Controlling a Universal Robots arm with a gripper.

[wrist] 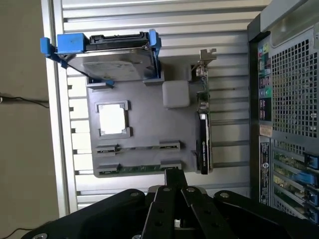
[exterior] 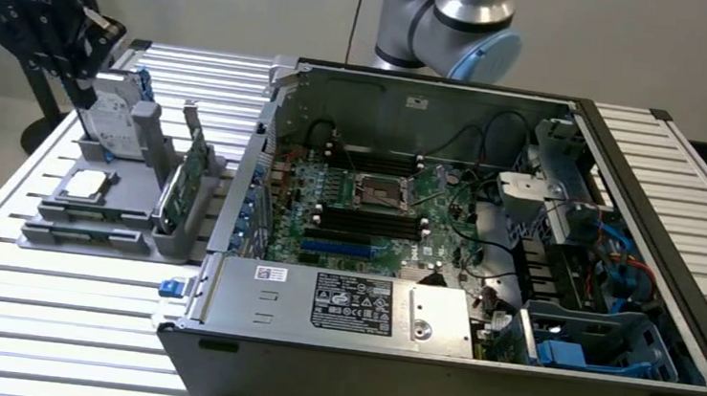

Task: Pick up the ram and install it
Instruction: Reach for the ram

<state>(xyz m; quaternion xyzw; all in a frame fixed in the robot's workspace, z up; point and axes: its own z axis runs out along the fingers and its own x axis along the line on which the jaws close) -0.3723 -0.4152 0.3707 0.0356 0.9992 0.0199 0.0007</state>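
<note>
Two rams lie on edge in the slots of the grey holder [wrist: 144,114]: one thin green stick [wrist: 139,168] and a second one [wrist: 135,147] beside it. In the exterior view they sit at the holder's front [exterior: 79,229]. My black gripper [wrist: 174,174] hangs above the holder, its fingertips together over the end of the nearer ram, with nothing held. In the exterior view the gripper [exterior: 86,88] is at the upper left, in front of the hard drive. The black memory slots [exterior: 370,224] lie on the motherboard inside the open computer case [exterior: 442,359].
The holder also carries a silver hard drive with blue rails [wrist: 107,55], a square processor [wrist: 112,119] and an upright green expansion card [wrist: 203,129]. The case's perforated rear wall [wrist: 289,109] stands beside the holder. Everything rests on a slatted metal table [exterior: 48,315].
</note>
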